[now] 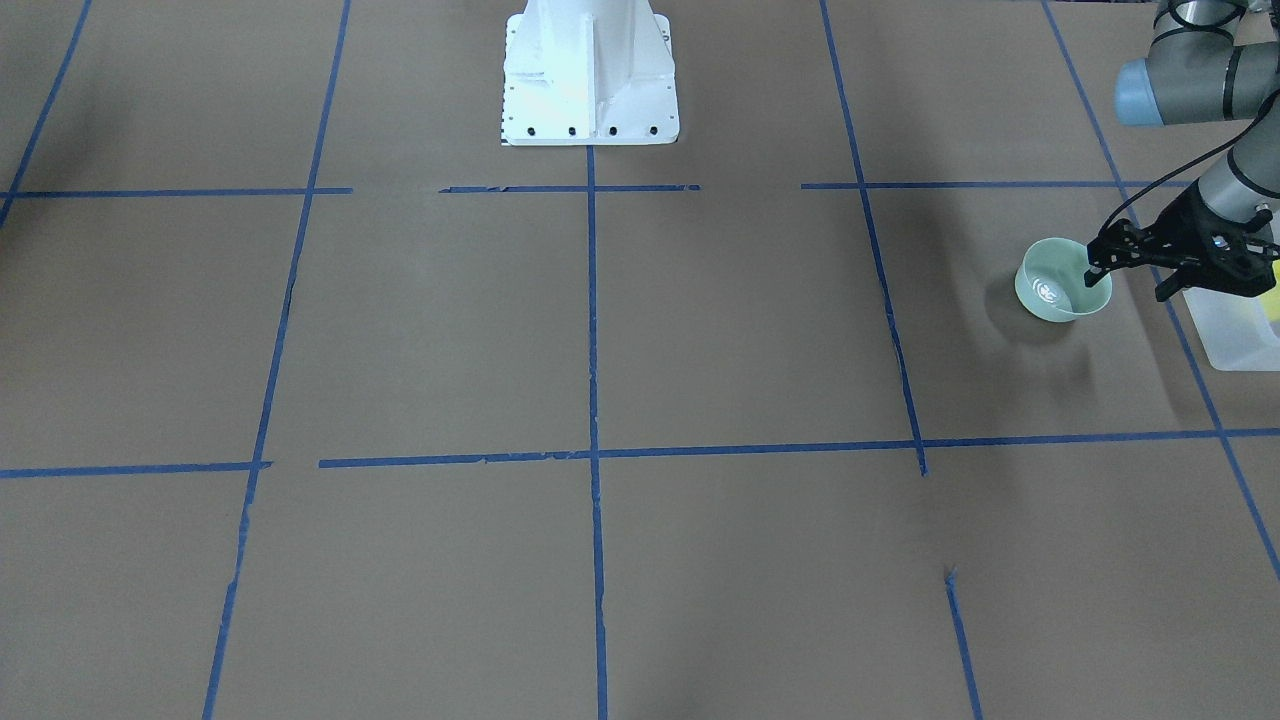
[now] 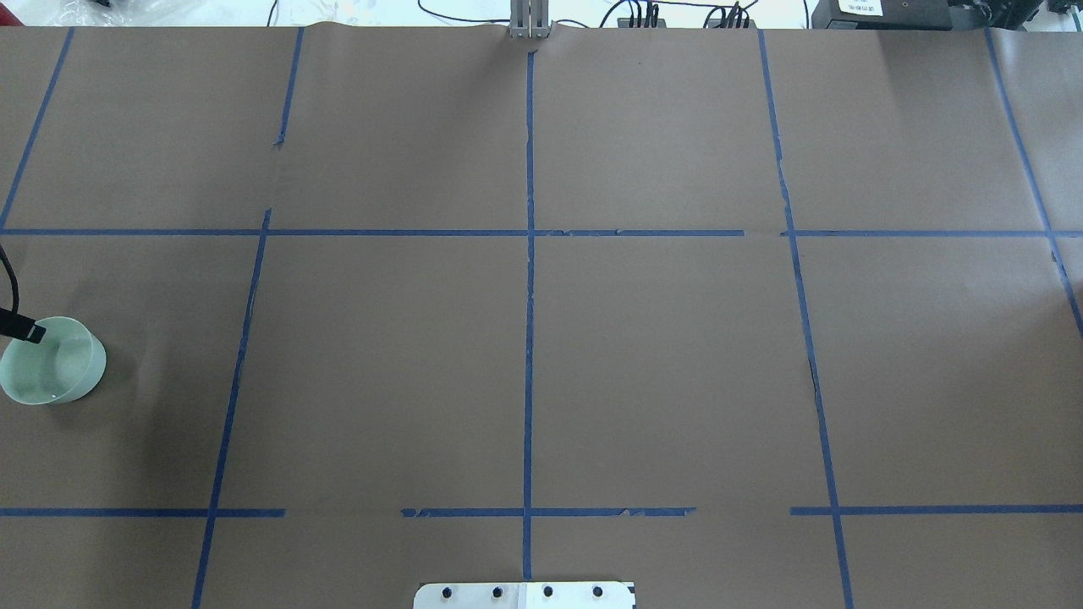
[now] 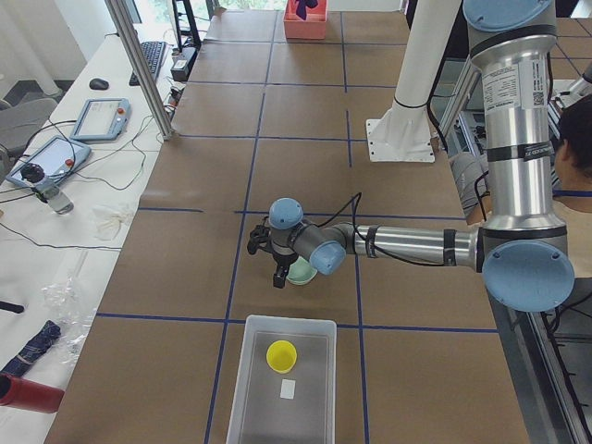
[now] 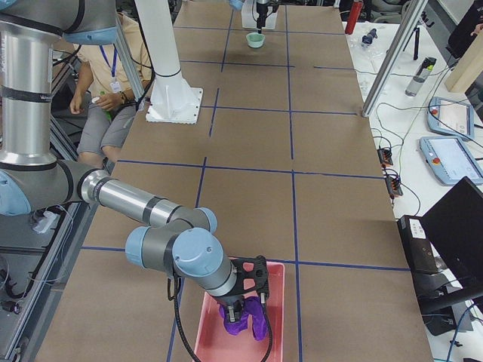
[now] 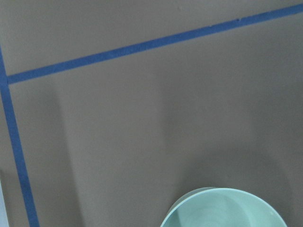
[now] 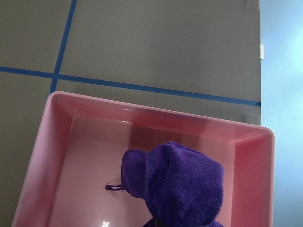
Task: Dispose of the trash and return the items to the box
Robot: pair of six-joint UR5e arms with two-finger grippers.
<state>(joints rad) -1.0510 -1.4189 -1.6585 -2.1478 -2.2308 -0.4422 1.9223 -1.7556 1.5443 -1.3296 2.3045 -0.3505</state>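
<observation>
A pale green bowl [image 1: 1055, 290] sits near the table's left end, and also shows in the overhead view [image 2: 59, 372] and the left wrist view [image 5: 227, 210]. My left gripper [image 1: 1128, 282] is open, one fingertip [image 2: 32, 332] at the bowl's rim. The box [image 3: 282, 393], a frosted white tub, stands just beyond the bowl with the yellow cup [image 3: 281, 355] inside. My right gripper [image 4: 243, 305] hangs over a pink tray [image 4: 215, 339] with a purple cloth [image 6: 182, 184] in its fingers. It is nearly shut, on the cloth.
The white robot base [image 1: 590, 75] stands at the table's middle rear. Blue tape lines cross the brown table cover. A seated person [image 4: 102, 83] is behind the robot. Tablets and cables lie on the side bench [image 3: 97, 116].
</observation>
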